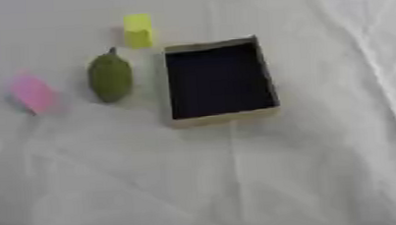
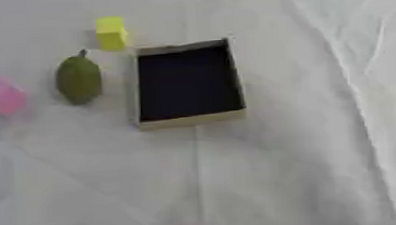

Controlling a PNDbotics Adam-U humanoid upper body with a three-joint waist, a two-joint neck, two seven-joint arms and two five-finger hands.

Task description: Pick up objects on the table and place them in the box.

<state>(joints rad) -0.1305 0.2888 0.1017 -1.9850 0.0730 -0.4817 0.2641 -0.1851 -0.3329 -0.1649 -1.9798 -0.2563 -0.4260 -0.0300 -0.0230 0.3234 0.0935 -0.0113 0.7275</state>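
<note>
Left of the box, your green fruit looks light, smooth, maybe slippery, so grasp its middle; hands unseen, fingers can't tell.

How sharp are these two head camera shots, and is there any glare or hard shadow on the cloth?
Left eye view: soft all over, the box, green fruit, yellow block and pink object have fuzzy edges; light is even, without glare, only faint shadows beside the things. Right eye view: equally soft, with dark blurred shapes at the right edge that I cannot identify.
</note>
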